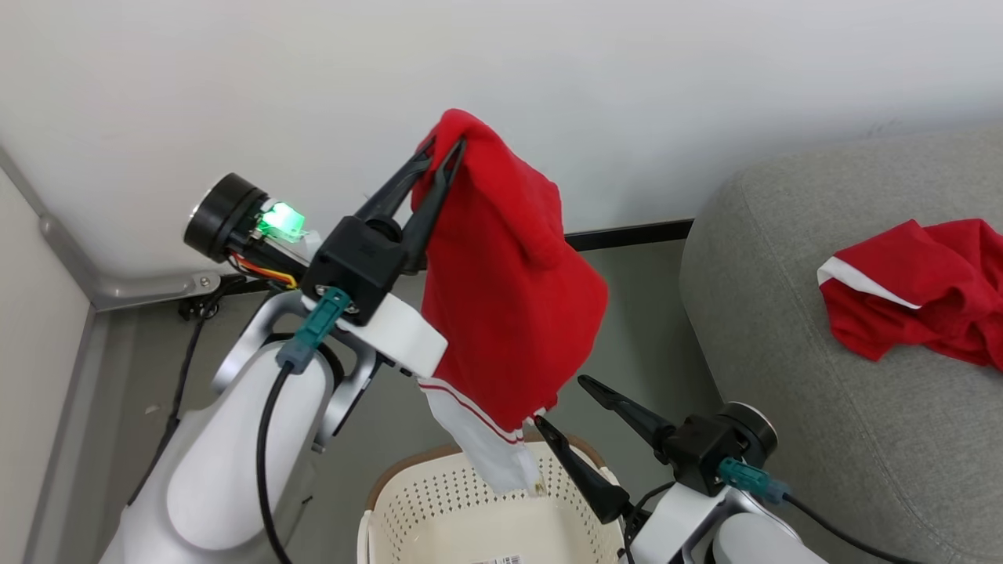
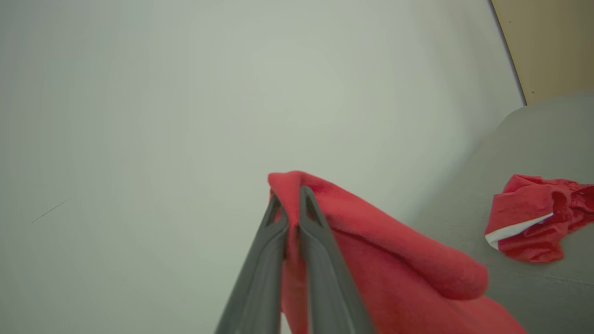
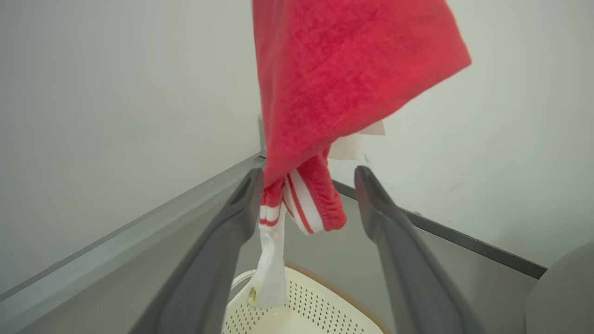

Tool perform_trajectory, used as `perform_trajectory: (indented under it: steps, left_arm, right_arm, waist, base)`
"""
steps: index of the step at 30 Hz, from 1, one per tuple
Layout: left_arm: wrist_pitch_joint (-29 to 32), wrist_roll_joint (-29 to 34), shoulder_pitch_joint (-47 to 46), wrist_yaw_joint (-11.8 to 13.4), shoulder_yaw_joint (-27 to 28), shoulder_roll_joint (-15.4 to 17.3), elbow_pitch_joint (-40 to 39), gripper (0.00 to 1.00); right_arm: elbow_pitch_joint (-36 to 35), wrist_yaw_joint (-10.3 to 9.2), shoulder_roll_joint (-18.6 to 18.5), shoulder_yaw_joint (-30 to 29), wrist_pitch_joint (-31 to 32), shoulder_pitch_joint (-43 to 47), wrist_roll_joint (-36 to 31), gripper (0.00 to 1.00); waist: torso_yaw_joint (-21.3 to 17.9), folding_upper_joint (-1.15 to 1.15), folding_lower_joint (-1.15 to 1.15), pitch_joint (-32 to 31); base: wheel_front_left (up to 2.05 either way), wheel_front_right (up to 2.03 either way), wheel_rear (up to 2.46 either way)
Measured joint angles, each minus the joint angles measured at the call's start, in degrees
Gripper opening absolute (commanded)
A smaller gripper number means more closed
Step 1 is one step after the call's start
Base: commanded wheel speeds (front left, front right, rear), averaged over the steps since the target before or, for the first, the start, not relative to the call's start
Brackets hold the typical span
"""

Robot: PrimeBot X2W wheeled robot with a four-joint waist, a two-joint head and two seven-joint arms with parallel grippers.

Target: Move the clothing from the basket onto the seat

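Observation:
My left gripper (image 1: 443, 160) is raised high and shut on the top fold of a red garment (image 1: 505, 298), which hangs down with its white striped trim dangling over the basket (image 1: 423, 489). The left wrist view has the fingers (image 2: 260, 264) pinching that red garment (image 2: 394, 273). My right gripper (image 1: 564, 403) stands open just below the hanging cloth, above the basket's right rim; its fingers (image 3: 218, 246) flank the garment's striped hem (image 3: 301, 204). A second red garment (image 1: 917, 294) with a white band lies crumpled on the grey sofa seat (image 1: 799, 329).
A white wall and a dark baseboard (image 1: 627, 233) run behind the basket. Grey floor (image 1: 642, 345) separates basket and sofa. A metal corner rail (image 1: 117, 290) sits at the left. The basket interior (image 3: 320, 315) looks bare apart from a label.

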Motion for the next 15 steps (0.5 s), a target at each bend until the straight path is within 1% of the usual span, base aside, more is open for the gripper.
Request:
perform_trajectory:
  steps: [7, 12, 15]
  left_arm:
    - [2.7, 0.0, -0.8, 0.0, -1.1, -1.0, -1.0, 0.0]
    - [4.3, 0.0, -0.9, -1.0, -1.9, -1.6, -1.5, 0.0]
    - [5.0, 0.0, -1.4, -1.0, -2.3, -2.0, -1.9, 0.0]
  right_arm:
    - [1.6, 0.0, 1.6, 0.8, 0.0, -0.5, 4.2, 1.0]
    - [3.2, -0.01, 2.4, 2.2, 0.0, -3.0, 6.2, 1.0]
    - [4.6, 0.0, 2.4, 2.4, 0.0, -4.5, 6.6, 1.0]
  waist:
    - [0.6, 0.0, 0.0, -1.1]
    - [1.2, 0.0, 0.0, -1.6]
    - [1.5, 0.0, 0.0, -1.7]
  base:
    - [0.0, 0.0, 0.0]
    - [0.0, 0.0, 0.0]
    - [0.0, 0.0, 0.0]
